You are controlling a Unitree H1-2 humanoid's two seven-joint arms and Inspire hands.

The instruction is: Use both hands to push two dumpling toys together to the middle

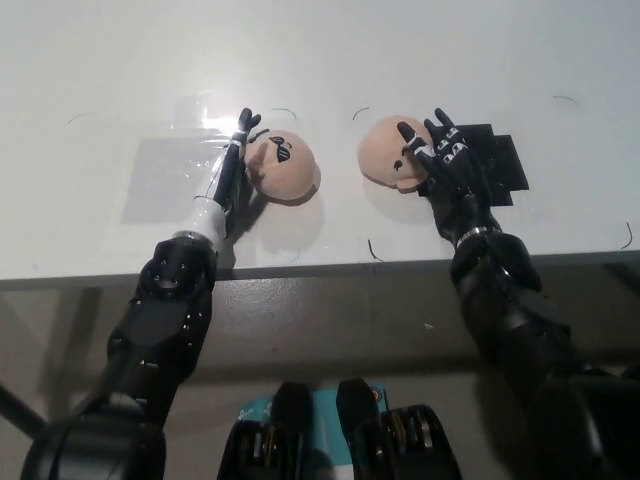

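Pressing flat, fingers spread and holding nothing, the left hand (232, 160) backs the left dumpling toy (282, 168) and the right hand (447, 160) backs the right dumpling toy (390, 153), apart mid-tabletop (320, 50), so each slides inward.
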